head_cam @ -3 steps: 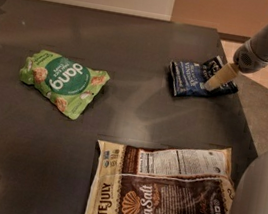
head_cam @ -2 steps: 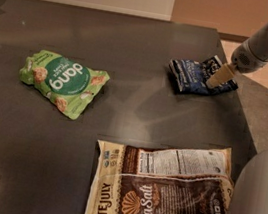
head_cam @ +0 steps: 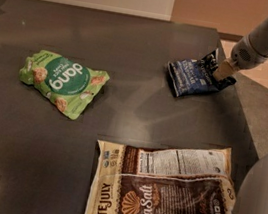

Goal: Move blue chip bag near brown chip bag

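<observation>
The blue chip bag (head_cam: 192,76) lies at the far right of the dark table (head_cam: 134,38). My gripper (head_cam: 222,75) comes in from the upper right and is shut on the bag's right end, which is raised a little off the table. The brown chip bag (head_cam: 160,194), the biggest one with "LATE JULY" and "Sea Salt" lettering, lies flat at the near edge, well in front of the blue bag and apart from it.
A green "dang" bag (head_cam: 62,82) lies at the left middle of the table. The table's right edge runs just past the blue bag. A grey part of the robot's body (head_cam: 259,210) fills the lower right corner beside the brown bag.
The gripper has risen slightly at the blue bag's right end, and that end of the bag has lifted with it. The other bags have not moved.
</observation>
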Robot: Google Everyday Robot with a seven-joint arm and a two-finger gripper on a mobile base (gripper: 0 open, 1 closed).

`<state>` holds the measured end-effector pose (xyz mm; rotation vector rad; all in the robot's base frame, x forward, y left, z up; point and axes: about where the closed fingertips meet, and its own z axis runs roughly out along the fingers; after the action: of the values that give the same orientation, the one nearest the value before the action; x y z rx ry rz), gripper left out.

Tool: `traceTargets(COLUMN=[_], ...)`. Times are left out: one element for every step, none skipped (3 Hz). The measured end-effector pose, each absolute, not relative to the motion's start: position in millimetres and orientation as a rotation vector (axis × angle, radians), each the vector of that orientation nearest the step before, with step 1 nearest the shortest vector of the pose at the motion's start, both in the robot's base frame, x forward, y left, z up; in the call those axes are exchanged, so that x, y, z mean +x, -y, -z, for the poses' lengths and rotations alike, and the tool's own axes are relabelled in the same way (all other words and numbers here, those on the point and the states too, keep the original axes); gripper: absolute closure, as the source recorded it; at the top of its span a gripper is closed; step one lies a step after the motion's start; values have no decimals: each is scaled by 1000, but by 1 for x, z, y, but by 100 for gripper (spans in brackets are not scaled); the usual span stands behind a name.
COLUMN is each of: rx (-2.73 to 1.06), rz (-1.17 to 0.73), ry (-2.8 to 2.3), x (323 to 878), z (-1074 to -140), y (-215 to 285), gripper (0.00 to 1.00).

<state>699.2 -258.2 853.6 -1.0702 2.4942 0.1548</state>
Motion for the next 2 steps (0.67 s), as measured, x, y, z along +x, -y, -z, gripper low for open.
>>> traceTargets(rx=[-1114, -1176], rz=[-191, -261], ry=[-2473, -2429], x=[680, 654], z=[-873, -897], y=[245, 226], gripper=[100, 100])
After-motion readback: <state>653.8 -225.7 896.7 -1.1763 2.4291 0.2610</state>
